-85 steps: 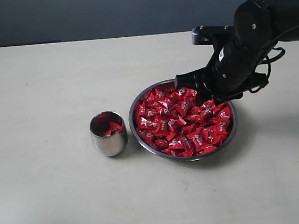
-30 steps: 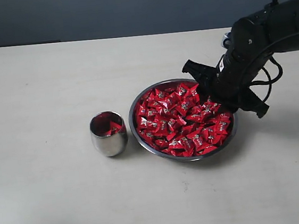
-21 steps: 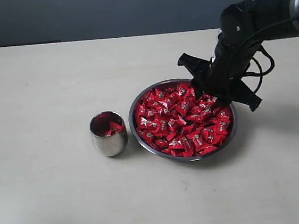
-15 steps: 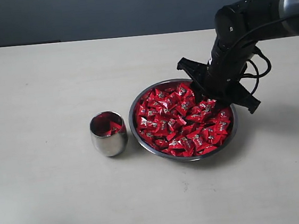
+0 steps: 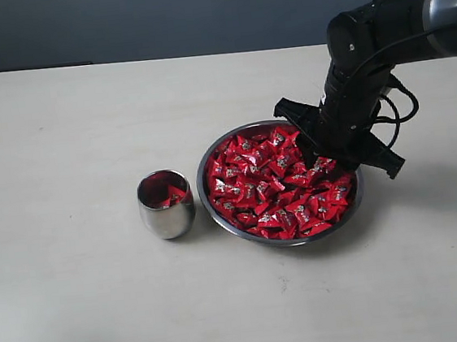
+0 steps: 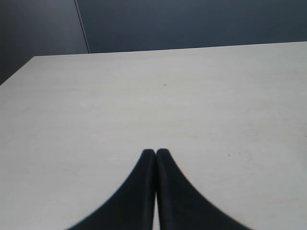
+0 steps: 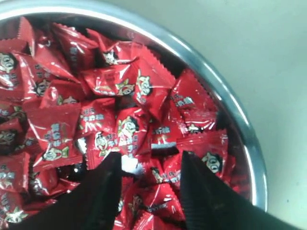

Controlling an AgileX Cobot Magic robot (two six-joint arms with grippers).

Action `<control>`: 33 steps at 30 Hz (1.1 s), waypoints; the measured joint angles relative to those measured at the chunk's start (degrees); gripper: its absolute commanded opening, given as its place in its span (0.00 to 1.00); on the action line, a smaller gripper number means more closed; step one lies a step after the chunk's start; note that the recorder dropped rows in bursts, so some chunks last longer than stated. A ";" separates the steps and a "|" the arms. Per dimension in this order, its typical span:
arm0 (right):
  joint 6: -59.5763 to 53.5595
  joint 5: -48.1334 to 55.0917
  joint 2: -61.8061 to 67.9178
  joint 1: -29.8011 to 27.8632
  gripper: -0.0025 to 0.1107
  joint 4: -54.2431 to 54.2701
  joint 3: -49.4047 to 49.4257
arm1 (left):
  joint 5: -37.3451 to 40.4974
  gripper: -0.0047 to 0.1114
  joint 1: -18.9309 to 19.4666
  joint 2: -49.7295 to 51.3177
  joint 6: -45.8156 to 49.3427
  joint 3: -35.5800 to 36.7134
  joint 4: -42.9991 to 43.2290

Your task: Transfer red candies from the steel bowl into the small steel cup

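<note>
Right claw [image 7: 150, 159] spread apart over red candies [image 5: 267, 185], far right in steel bowl [image 5: 300, 240]; left claw [image 6: 156, 154] pressed together above table [image 6: 144, 96]

The black, jointed right arm [image 5: 377, 33] reached in from the right side of the exterior view and bent sharply down at the wrist [image 5: 347, 114]. The right hand [image 7: 151, 160] pointed steeply downward, and its 2 dark ribbed fingers [image 7: 103, 191] were held apart with a clear gap between the tips. The left hand [image 6: 155, 153] showed only in its own wrist view, where its 2 black fingertips [image 6: 147, 155] were pressed flat together with no gap between them.
</note>
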 measured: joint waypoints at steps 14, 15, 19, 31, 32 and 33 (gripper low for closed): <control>-0.21 -2.77 0.00 0.00 0.37 2.02 0.00 | 0.00 0.04 0.00 0.00 0.00 0.00 0.00; -0.21 -3.65 0.00 0.00 0.37 2.43 0.00 | 0.00 0.04 0.00 0.00 0.00 0.00 0.00; -0.21 -6.94 0.00 0.00 0.37 3.63 0.00 | 0.00 0.04 0.00 0.00 0.00 0.00 0.00; -0.21 -6.49 0.00 0.00 0.37 5.04 0.00 | 0.00 0.04 0.00 0.00 0.00 0.00 0.00; -0.21 -6.11 0.00 0.00 0.37 5.04 0.00 | 0.00 0.04 0.00 0.00 0.00 0.00 0.00; -0.21 -5.71 0.00 0.00 0.37 4.90 0.00 | 0.00 0.04 0.00 0.00 0.00 0.00 0.00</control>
